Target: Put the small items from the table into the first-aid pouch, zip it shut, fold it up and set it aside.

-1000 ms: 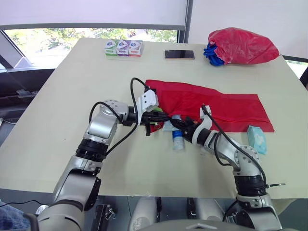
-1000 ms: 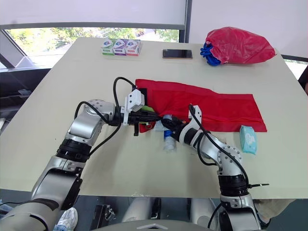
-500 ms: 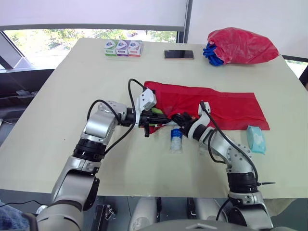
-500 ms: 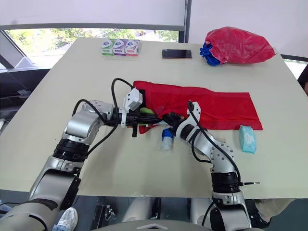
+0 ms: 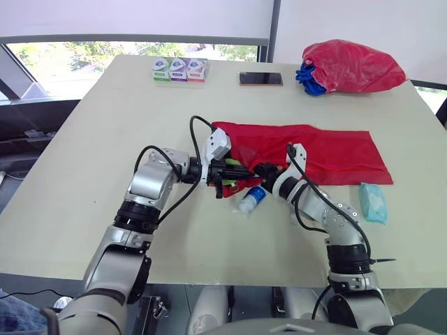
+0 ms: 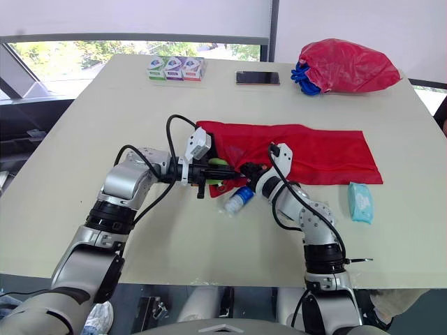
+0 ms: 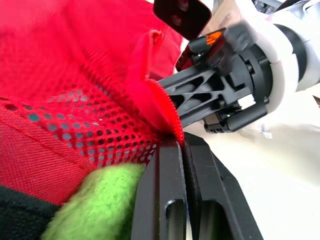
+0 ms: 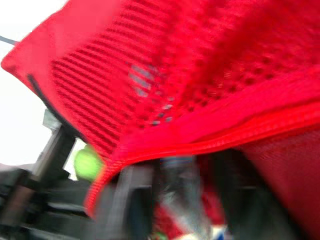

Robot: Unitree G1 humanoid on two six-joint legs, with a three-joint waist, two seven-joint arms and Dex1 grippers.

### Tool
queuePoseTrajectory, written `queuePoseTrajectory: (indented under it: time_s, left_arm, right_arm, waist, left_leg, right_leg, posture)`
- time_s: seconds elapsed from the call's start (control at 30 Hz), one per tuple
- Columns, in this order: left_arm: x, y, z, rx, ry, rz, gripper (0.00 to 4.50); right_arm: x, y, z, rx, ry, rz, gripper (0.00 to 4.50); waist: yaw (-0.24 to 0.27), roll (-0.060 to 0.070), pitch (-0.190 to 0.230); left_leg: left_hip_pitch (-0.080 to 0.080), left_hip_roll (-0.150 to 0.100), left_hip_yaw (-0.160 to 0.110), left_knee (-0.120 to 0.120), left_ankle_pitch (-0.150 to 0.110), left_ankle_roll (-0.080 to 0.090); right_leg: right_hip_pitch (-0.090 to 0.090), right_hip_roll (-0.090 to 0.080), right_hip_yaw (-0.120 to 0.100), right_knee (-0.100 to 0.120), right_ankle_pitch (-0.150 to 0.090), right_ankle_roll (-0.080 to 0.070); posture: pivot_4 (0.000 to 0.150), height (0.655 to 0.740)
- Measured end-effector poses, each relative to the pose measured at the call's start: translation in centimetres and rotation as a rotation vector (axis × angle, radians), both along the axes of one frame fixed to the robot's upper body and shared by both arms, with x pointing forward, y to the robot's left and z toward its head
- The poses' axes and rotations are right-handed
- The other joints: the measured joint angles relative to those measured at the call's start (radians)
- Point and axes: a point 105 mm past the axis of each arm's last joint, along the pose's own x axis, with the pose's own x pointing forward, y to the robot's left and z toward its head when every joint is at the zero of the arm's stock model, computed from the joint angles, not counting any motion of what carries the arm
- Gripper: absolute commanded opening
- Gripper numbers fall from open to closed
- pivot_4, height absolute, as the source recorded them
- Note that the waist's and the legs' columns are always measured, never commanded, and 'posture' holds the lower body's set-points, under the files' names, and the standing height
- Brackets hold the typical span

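The red first-aid pouch lies flat across the middle of the table, its open mesh-lined mouth at its left end. My left gripper is shut on the pouch's lower edge at that mouth and holds it up. A fuzzy green item sits in the mouth beside the left fingers. My right gripper reaches to the mouth from the right, under the red mesh. A small clear bottle with a blue label lies tilted on the table just in front of the two grippers.
A teal tissue pack lies at the pouch's right end near the table's front. At the back stand three small boxes, a phone and a red bag with blue cord. Bare table spreads to the left.
My right gripper has shifted only a little at the pouch mouth. The bottle has swung from upright in the picture to tilted. The left gripper keeps its hold.
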Motion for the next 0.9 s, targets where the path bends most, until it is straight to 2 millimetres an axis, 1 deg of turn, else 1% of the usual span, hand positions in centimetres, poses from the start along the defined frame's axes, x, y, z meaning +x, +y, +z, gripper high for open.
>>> queuePoseTrajectory:
  time_s: [0.1, 0.23, 0.43, 0.63, 0.67, 0.7, 0.73, 0.77, 0.8, 0.9]
  left_arm:
    - [0.1, -0.4, -0.1, 0.003, -0.006, -0.017, 0.0]
    - [0.7, 0.0, -0.5, 0.009, -0.009, -0.001, 0.0]
    - [1.5, 0.4, -0.9, 0.019, -0.013, 0.023, 0.0]
    - [1.9, 0.6, -1.4, 0.022, -0.015, 0.024, 0.0]
    - [1.9, 0.6, -1.4, 0.024, -0.018, 0.022, 0.0]
    - [1.9, 0.6, -1.4, 0.024, -0.021, 0.021, 0.0]
    - [1.9, 0.6, -1.4, 0.024, -0.021, 0.021, 0.0]
    - [1.9, 0.6, -1.4, 0.025, -0.024, 0.019, 0.0]
    - [1.9, 0.6, -1.4, 0.025, -0.025, 0.019, 0.0]
    - [1.9, 0.5, -1.4, 0.027, -0.028, 0.016, 0.0]
  right_arm:
    - [-0.4, -0.7, 0.3, -0.045, -0.033, 0.012, 2.31]
    - [-1.3, -1.3, 0.1, -0.09, -0.048, 0.047, 2.31]
    - [-2.5, -2.1, 0.4, -0.139, -0.087, 0.087, 2.31]
    - [-3.3, -3.0, -0.1, -0.179, -0.093, 0.108, 2.31]
    - [-3.3, -3.1, -0.2, -0.182, -0.094, 0.11, 1.69]
    - [-3.4, -3.2, -0.2, -0.185, -0.093, 0.111, 1.52]
    - [-3.4, -3.2, -0.2, -0.186, -0.095, 0.113, 1.11]
    - [-3.6, -3.1, 0.2, -0.186, -0.12, 0.125, 0.52]
    - [-3.6, -3.1, 0.2, -0.186, -0.122, 0.126, 0.24]
    - [-3.6, -3.0, 0.2, -0.189, -0.125, 0.128, 0.24]
  waist:
    - [-0.001, 0.0, 0.0]
    - [-0.001, 0.0, 0.0]
    - [0.0, 0.0, 0.0]
    - [0.001, 0.0, 0.0]
    - [0.001, 0.0, 0.0]
    - [0.001, 0.0, 0.0]
    - [0.001, 0.0, 0.0]
    - [0.001, 0.0, 0.0]
    - [0.001, 0.0, 0.0]
    - [0.001, 0.0, 0.0]
  left_leg:
    - [0.0, 0.0, 0.0, 0.0, 0.0, 0.0]
    - [0.0, 0.0, 0.0, 0.0, 0.0, 0.0]
    - [0.0, 0.0, 0.0, 0.0, 0.0, 0.0]
    - [0.0, 0.0, 0.0, 0.0, 0.0, 0.0]
    - [0.0, 0.0, 0.0, 0.0, 0.0, 0.0]
    - [0.0, 0.0, 0.0, 0.0, 0.0, 0.0]
    - [0.0, 0.0, 0.0, 0.0, 0.0, 0.0]
    - [0.0, 0.0, 0.0, 0.0, 0.0, 0.0]
    - [0.0, 0.0, 0.0, 0.0, 0.0, 0.0]
    - [0.0, 0.0, 0.0, 0.0, 0.0, 0.0]
  right_leg:
    - [0.0, 0.0, 0.0, 0.0, 0.0, 0.0]
    - [0.0, 0.0, 0.0, 0.0, 0.0, 0.0]
    - [0.0, 0.0, 0.0, 0.0, 0.0, 0.0]
    - [0.0, 0.0, 0.0, 0.0, 0.0, 0.0]
    - [0.0, 0.0, 0.0, -0.001, 0.0, 0.0]
    - [0.0, 0.0, 0.0, 0.0, 0.0, 0.0]
    - [0.0, 0.0, 0.0, 0.0, 0.0, 0.0]
    - [0.0, 0.0, 0.0, -0.001, 0.0, 0.0]
    - [0.0, 0.0, 0.0, -0.001, 0.0, 0.0]
    - [0.0, 0.0, 0.0, -0.001, 0.0, 0.0]
  posture:
    - [0.15, 0.74]
    - [0.15, 0.74]
    - [0.15, 0.74]
    - [0.15, 0.74]
    - [0.15, 0.74]
    - [0.15, 0.74]
    - [0.15, 0.74]
    - [0.15, 0.74]
    - [0.15, 0.74]
    - [0.15, 0.74]
